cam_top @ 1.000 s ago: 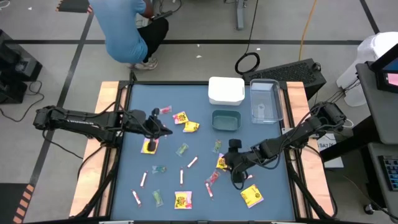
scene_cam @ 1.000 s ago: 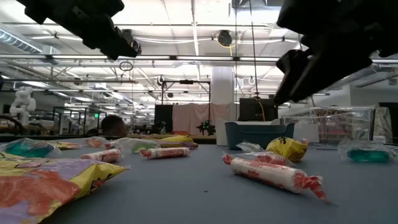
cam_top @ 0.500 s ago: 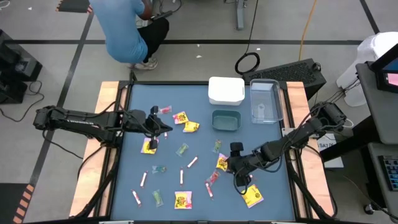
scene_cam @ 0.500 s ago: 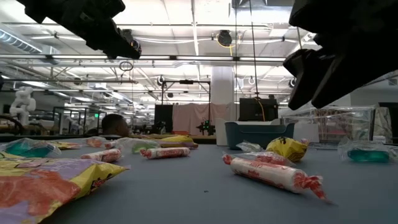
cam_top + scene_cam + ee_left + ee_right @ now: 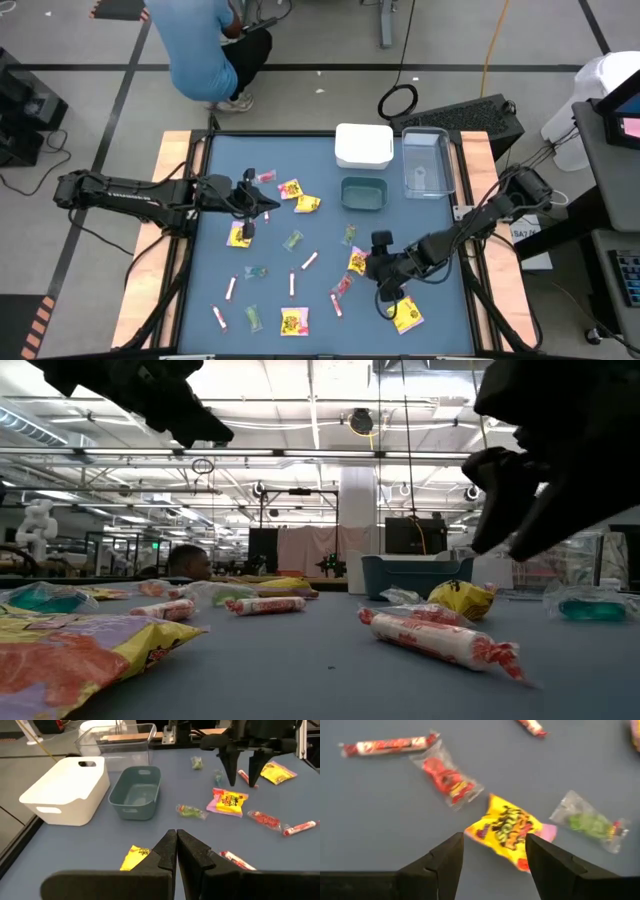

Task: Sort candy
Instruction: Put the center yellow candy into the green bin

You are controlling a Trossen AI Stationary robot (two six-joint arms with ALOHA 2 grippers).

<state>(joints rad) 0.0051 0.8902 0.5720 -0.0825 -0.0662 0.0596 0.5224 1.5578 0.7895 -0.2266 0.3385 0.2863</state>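
Candy is scattered over the blue table: yellow packets [image 5: 293, 320], pink-white sticks [image 5: 310, 260], and green [image 5: 292, 240] and red [image 5: 343, 285] clear-wrapped pieces. My right gripper [image 5: 378, 275] hangs open, pointing steeply down, just above one yellow packet [image 5: 507, 832] right of the table's centre. Its two fingers [image 5: 232, 772] stand over the packet [image 5: 230, 800] without touching it. My left gripper [image 5: 258, 206] is shut and holds nothing, raised over the left half of the table above another yellow packet [image 5: 240, 235].
At the far edge stand a white bin [image 5: 363, 145], a teal bin [image 5: 363, 193] and a clear container [image 5: 425, 163]. A red piece [image 5: 447, 777] and a green piece [image 5: 590, 825] lie close to the packet. A person in a blue shirt [image 5: 200, 50] crouches beyond the far edge.
My right gripper has sunk and drifted a little toward the table's near edge, closing in on the yellow packet from above. My left gripper has risen slightly. No candy has moved.
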